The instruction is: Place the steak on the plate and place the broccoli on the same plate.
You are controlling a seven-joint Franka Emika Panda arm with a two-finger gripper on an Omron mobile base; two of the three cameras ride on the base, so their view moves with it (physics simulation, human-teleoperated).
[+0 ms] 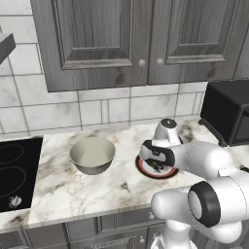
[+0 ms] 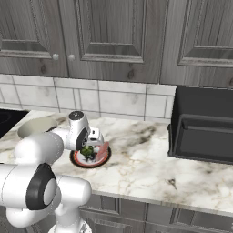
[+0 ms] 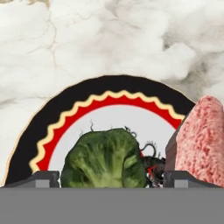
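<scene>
One broccoli [image 3: 105, 158], head toward camera

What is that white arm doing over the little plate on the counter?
The arm is loading food onto the plate. Its end effector hangs right over the plate with the jaws spread, and the broccoli sits between the fingertips above the plate's white centre. The steak is already there, leaning on the plate's edge. A grey-beige bowl stands apart to one side on the marble counter. Whether the broccoli is fully resting on the plate is hard to tell.
</scene>
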